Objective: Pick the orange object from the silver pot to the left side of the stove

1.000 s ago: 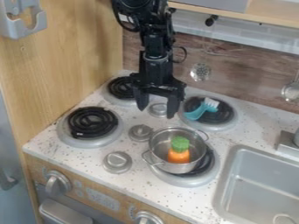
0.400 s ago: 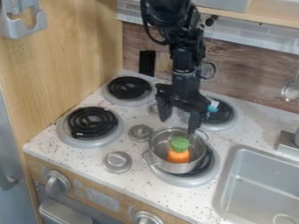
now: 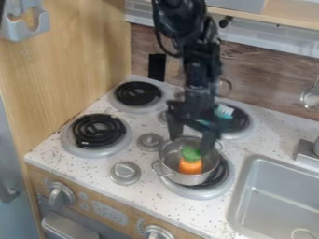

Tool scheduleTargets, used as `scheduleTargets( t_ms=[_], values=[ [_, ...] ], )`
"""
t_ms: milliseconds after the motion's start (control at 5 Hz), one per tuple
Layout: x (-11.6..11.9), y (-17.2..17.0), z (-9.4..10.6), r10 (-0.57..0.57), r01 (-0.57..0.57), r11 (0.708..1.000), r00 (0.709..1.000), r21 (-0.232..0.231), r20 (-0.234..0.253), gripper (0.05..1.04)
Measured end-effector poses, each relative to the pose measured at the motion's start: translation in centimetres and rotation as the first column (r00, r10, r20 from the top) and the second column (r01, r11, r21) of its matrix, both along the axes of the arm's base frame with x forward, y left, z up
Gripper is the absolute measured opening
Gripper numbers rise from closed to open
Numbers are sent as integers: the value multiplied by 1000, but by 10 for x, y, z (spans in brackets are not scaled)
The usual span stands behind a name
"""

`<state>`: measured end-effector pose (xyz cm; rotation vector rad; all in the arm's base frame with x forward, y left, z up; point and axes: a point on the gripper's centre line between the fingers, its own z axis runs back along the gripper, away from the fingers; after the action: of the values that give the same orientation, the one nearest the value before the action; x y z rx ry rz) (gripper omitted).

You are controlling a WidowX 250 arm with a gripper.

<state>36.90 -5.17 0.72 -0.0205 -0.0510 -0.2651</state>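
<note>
1. Soft, fairly bright light covers the speckled countertop (image 3: 46, 151), the lightest broad surface; its source is out of view.
2. Shading is gentle, with the wooden side panel (image 3: 68, 60) dimmer toward the back corner.
3. Pale highlights mark the rim of the silver pot (image 3: 163, 150), and its interior falls into mid-grey.
4. The front-left stove knob (image 3: 60, 194) carries a small, soft glint.
5. Light grades smoothly across the metal sink (image 3: 274, 191).
6. The black coil burner (image 3: 98, 130) has a faint sheen on its rings.
7. The black gripper (image 3: 189, 144) reads as a dark mass with smeared, motion-blurred edges.
</note>
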Motion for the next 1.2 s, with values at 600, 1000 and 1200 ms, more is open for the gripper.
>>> scheduleTargets(
  t_ms=[600,1000,1200],
  values=[
    [-19,-8,-15,-33,34,999,997,10,-70,960],
    [-19,-9,-17,-32,33,999,996,4,-78,505],
    [-19,-8,-17,-25,25,1000,997,6,-76,503]
  ],
)
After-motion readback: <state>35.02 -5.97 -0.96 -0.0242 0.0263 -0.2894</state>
